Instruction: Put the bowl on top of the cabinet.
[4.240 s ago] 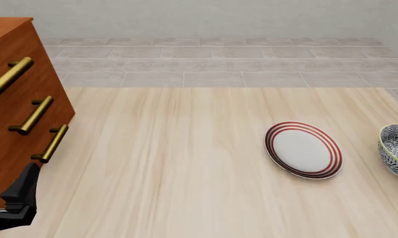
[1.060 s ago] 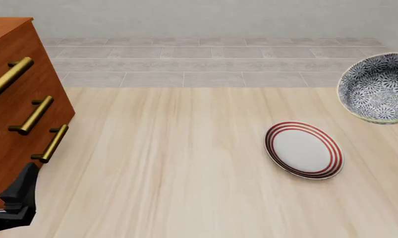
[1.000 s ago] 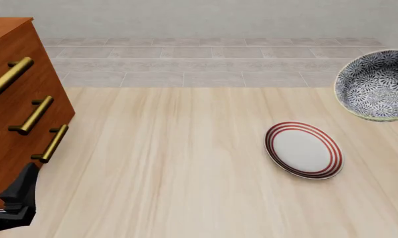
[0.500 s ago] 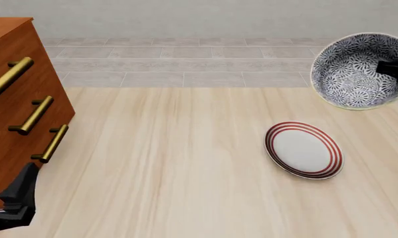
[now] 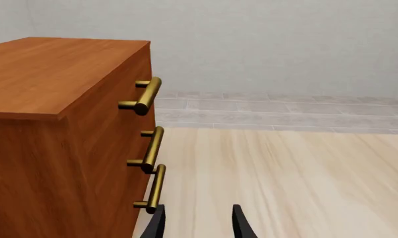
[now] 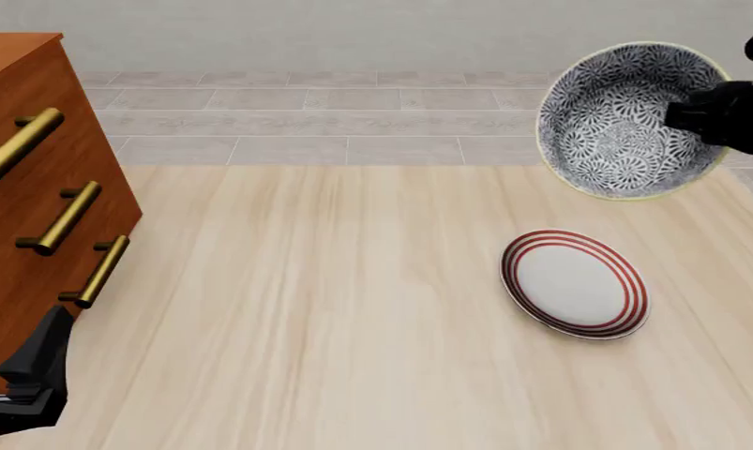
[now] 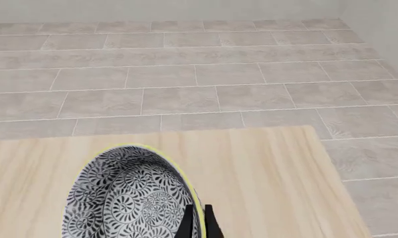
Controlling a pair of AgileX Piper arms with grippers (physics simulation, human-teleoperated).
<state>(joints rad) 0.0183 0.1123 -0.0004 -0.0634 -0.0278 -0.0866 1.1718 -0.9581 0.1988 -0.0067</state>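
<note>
The bowl [image 6: 620, 117] hangs high above the table at the far right, tilted so its dark floral inside faces the front camera. My right gripper [image 6: 691, 114] is shut on its rim; the right wrist view shows the bowl [image 7: 129, 198] with my fingers pinching the yellowish rim [image 7: 197, 224]. The reddish-brown cabinet [image 6: 26, 197] with three gold bar handles stands at the far left, and its flat top [image 5: 46, 69] shows in the left wrist view. My left gripper [image 5: 197, 225] hangs open low beside the cabinet's front, holding nothing.
A flat white plate with red rings [image 6: 574, 283] lies on the table right of centre, below the lifted bowl. Grey tiled floor [image 6: 376, 112] lies beyond the table's far edge.
The right gripper has lifted the bowl off the table at the right edge and carried it up and leftward, tilting it toward the camera. The left arm has stayed still.
</note>
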